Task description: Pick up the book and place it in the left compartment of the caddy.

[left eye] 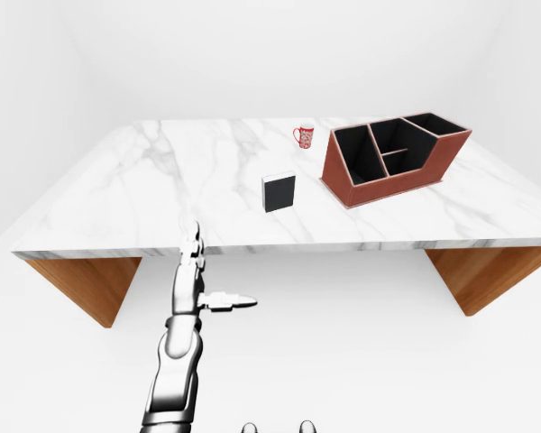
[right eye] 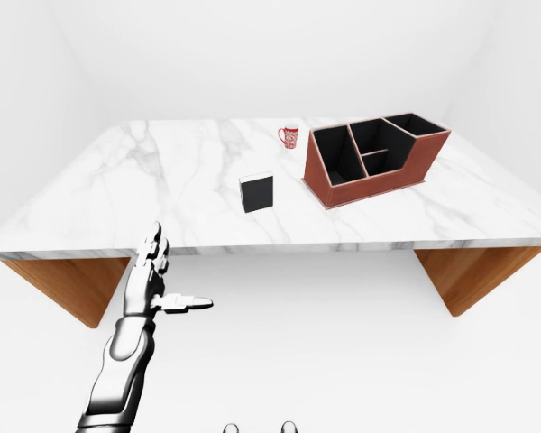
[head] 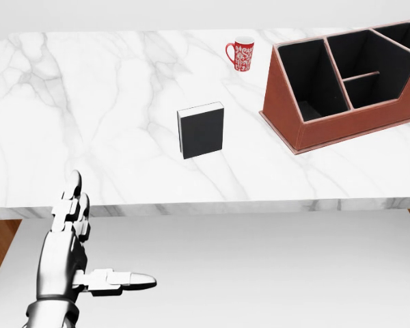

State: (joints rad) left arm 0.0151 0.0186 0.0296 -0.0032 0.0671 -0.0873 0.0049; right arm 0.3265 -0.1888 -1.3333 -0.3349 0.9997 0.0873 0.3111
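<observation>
The book [head: 201,130] sits on the marble tabletop [head: 102,96] roughly midway between the near and far edges and a bit right of centre in the head view, well apart from everything else. It looks like it's standing upright with its dark cover facing the robot and the pale page edges along the top and left side, though from this angle it could also be lying flat (hard to call). Either way its long axis runs near-to-far or up, tilted just slightly counter-clockwise in the head view, and the broad dark face is what the hand would meet first.

To its right, toward the right edge of the tabletop, is the caddy [head: 342,126], a reddish-brown box with dark compartments, turned at an angle so its low sloped side faces the book. The left compartment [head: 311,78] is the tall slot nearest the book and it's empty, so a slim book should drop in if it goes in edge-first. A red patterned mug [head: 241,53] stands near the far edge, just left of the caddy's far corner, out of the likely path.

The left hand [head: 72,249] hangs below and short of the tabletop's near edge, toward its left end, holding nothing: fingers straight and pointing up, thumb stuck out sideways to the right. So the reach hasn't really started. The right hand isn't visible in any view.
</observation>
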